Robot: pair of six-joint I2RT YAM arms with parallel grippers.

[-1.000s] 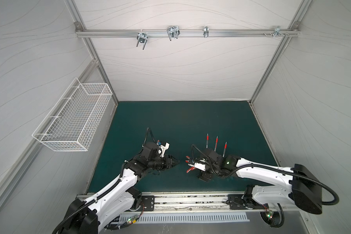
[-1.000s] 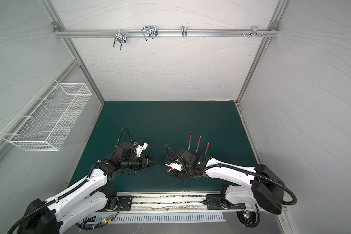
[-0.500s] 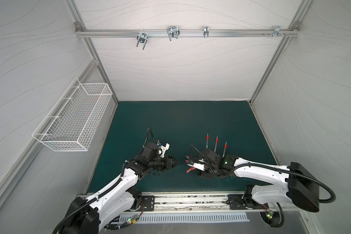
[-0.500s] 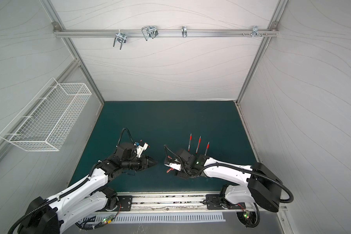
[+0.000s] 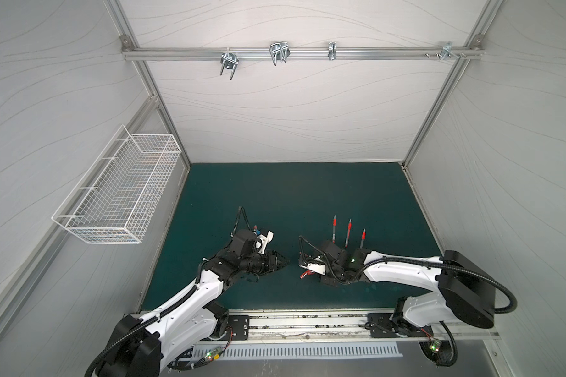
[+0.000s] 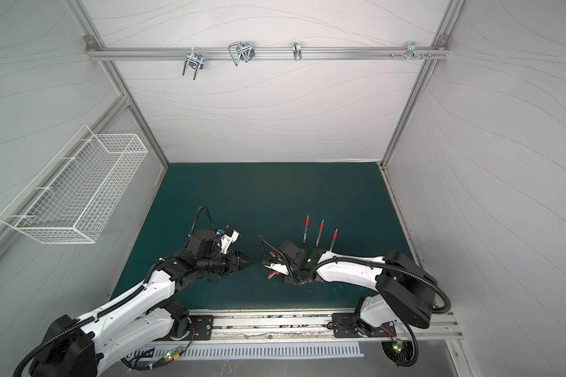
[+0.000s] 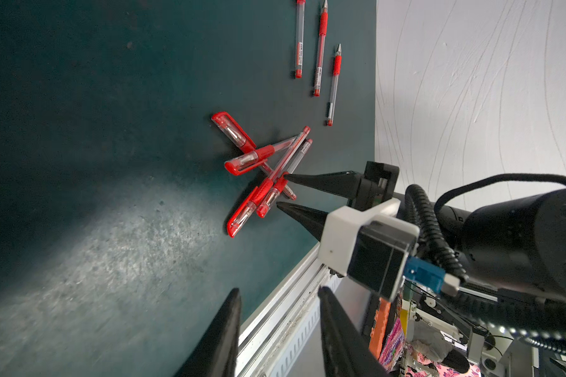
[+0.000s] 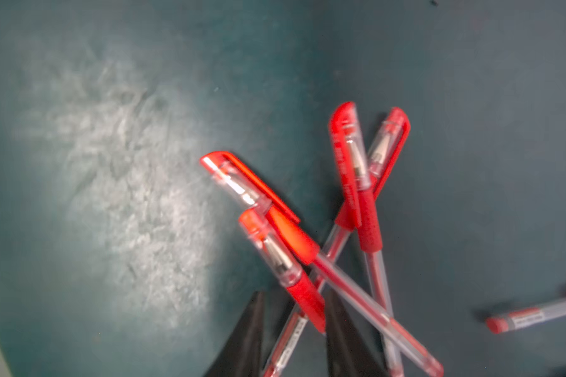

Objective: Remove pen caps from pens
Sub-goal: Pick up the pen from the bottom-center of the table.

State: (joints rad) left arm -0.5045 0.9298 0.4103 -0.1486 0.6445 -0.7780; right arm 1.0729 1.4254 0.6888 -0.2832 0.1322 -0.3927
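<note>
Seven pens [image 7: 320,49] on my mat [image 7: 111,98].
I count four wearing pen caps [image 7: 245,160], heaped; three bare, in a row; one wire basket [image 5: 121,192].

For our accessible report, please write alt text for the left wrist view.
Four capped red-and-clear plastic pens lie crossed on a dark green mat, with the right gripper straddling one. Three uncapped pens lie separately.

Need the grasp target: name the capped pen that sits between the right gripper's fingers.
The pen whose red grip lies right between the right gripper tips, cap pointing away; the other three capped pens' grips lie beyond the tips.
</note>
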